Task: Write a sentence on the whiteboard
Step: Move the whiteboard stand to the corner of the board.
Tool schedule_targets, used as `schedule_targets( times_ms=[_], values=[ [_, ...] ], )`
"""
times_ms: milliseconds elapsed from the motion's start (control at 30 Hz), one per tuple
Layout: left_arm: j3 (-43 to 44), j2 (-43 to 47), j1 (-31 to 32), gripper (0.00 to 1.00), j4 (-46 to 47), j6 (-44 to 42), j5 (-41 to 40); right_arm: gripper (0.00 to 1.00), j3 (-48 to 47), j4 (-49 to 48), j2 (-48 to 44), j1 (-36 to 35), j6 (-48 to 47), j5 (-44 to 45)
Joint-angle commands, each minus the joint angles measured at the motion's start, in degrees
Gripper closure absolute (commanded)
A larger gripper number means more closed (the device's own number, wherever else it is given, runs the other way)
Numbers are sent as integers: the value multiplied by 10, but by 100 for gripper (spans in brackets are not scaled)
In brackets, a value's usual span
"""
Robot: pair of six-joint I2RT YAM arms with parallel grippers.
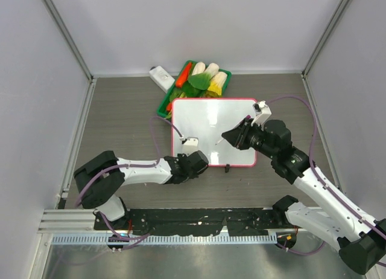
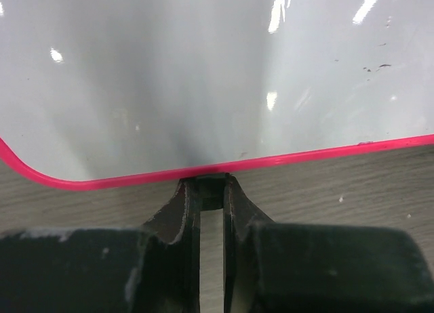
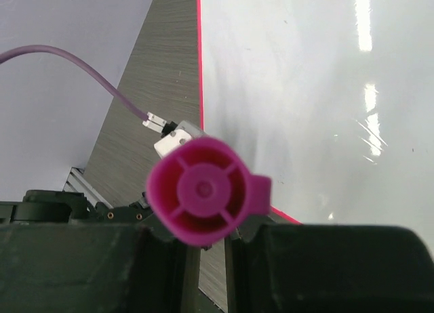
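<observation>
**Top external and wrist views: board blank, marker gripped, writing not yet begun**

Top external view shows the whiteboard [image 1: 208, 119] lying flat at the middle of the worktop [image 1: 120, 122], its pink-red rim complete on all sides. No stroke of the sentence is visible on it in any view. The left wrist view shows only glare and a few faint specks. The whole of the writing therefore appears to remain to be done.

The right gripper [image 1: 238, 137] hangs over the board's right half with its jaws closed on a magenta marker [image 3: 203, 191]. The marker's butt end faces the right wrist camera, and its tip is hidden there. Whether the tip touches the board cannot be told.

The left gripper [image 2: 211, 188] sits at the board's near rim, close to the near-left corner. Its jaws are drawn narrow on a small dark piece at the rim, probably to steady the board.

Beyond the board's far-left corner, touching or slightly overlapped by it, stands a green basket [image 1: 164, 105] of vegetables, including a carrot [image 1: 183, 75]. A small white block [image 1: 161, 78] lies just left of the basket. A small dark item [image 1: 227, 167], too small to identify, rests at the board's near rim. None of these lies on the writing surface. The left gripper crowds only the near-left margin, and a purple cable [image 3: 74, 66] crosses over the board's left edge.
</observation>
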State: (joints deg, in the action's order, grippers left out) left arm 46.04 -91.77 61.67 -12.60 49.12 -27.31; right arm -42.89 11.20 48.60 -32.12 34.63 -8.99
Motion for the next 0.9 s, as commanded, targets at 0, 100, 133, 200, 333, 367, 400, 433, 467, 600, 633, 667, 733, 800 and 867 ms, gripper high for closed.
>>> schedule_targets(
  times_ms=[0, 100, 133, 200, 333, 367, 400, 433, 467, 600, 633, 667, 733, 800, 867],
  values=[
    [16, -5, 54, 100, -90, 98, 20, 99, 0, -14, -24, 1, 5, 9],
    [41, -13, 88, 100, -146, 141, 2, 99, 9, -16, -30, 1, 16, 10],
    [48, -17, 99, 100, -162, 157, 1, 99, 11, -16, -32, 1, 16, 5],
    [56, -22, 118, 100, -174, 171, 1, 99, 13, -14, -34, 1, 18, -1],
    [76, -36, 152, 100, -200, 205, 7, 99, 21, -11, -46, 0, 26, -1],
    [78, -38, 158, 100, -202, 209, 12, 99, 23, -9, -47, 1, 27, -1],
    [79, -39, 162, 100, -201, 210, 15, 98, 25, -8, -54, 1, 30, 0],
    [80, -39, 167, 100, -204, 210, 16, 99, 28, -7, -56, 1, 31, 3],
    [81, -38, 170, 98, -204, 209, 15, 99, 31, -7, -61, 1, 32, 4],
    [74, -25, 173, 86, -185, 193, 30, 99, 32, 4, -62, 1, 30, 5],
    [74, -21, 174, 81, -181, 188, 34, 99, 30, 9, -62, 1, 30, 6],
    [75, -19, 173, 75, -179, 181, 38, 99, 28, 9, -62, 1, 29, 8],
    [77, -11, 177, 62, -175, 168, 42, 99, 26, 13, -64, 1, 28, 11],
    [74, 5, 181, 47, -156, 150, 45, 99, 20, 16, -62, 1, 23, 14],
    [69, 26, 185, 33, -139, 137, 50, 99, 13, 21, -60, 1, 19, 16]
  ],
)
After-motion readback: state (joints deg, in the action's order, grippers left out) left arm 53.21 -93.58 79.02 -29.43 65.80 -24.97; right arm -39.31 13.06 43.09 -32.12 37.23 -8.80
